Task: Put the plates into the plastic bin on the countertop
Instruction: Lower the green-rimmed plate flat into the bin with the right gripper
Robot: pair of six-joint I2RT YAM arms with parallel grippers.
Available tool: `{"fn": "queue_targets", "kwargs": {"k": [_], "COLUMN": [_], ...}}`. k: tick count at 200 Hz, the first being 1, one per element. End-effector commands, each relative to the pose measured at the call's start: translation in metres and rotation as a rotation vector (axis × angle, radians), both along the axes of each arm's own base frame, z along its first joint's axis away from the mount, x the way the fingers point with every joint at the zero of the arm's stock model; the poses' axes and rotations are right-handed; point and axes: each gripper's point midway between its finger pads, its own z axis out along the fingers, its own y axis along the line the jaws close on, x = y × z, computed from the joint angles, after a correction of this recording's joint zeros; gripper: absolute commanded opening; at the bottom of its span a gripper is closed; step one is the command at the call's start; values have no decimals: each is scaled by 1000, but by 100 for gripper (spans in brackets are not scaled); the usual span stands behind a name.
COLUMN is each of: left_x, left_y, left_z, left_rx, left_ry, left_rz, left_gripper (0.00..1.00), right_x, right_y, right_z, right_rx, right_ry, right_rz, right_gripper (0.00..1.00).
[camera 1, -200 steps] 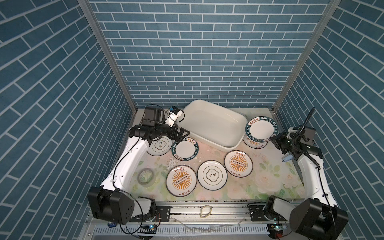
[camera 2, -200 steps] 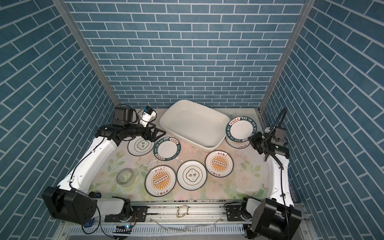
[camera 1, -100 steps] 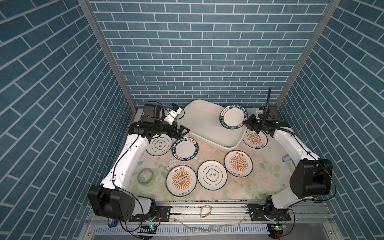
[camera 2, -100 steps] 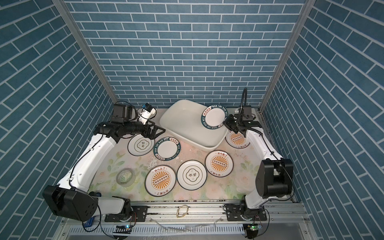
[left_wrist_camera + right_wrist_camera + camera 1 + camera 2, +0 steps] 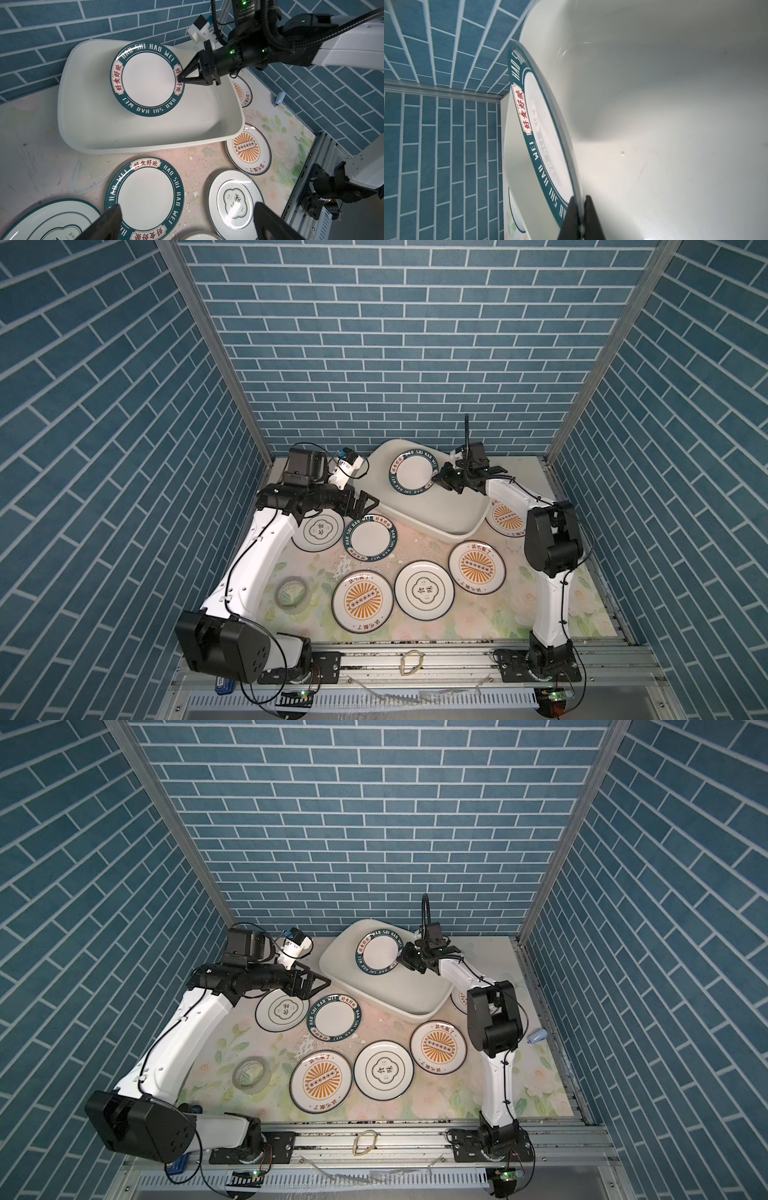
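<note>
Right pincer (image 5: 435,480) clamps a plate (image 5: 413,471) between blue-brick walls (image 5: 374,344), floral countertop (image 5: 478,620) below.

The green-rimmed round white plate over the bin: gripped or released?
Gripped: the right pincer is shut on the green-rimmed round white plate, at its edge.

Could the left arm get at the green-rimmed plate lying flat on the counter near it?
Probably yes. The left gripper is open, high above that green-rimmed plate; nothing lies on it, and the right gripper is away over the plastic bin, holding another plate.

White arms (image 5: 266,547), black joints (image 5: 550,541), cables (image 5: 269,27)
</note>
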Motion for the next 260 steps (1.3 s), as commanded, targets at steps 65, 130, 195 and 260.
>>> {"fn": "queue_targets", "kwargs": {"k": [65,130,195,260], "left_x": [-2,-4,-5,-5], "left_y": [-2,-2,-4,-4], "left_z": [12,10,13,13], "left_rx": [-13,-15,-28,-25], "left_ry": [-13,-7,-7,-4], "left_rz": [1,-4,-13,-14], "left_gripper": [100,100,99,100], "right_x": [31,29,30,29], "right_y": [50,63,69,68], "right_z": [-21,-46,-61,-70], "right_rx": [150,157,165,153], "right_ry": [16,66,108,135], "right_rz": [45,67,74,73], "right_gripper": [0,0,0,15]}}
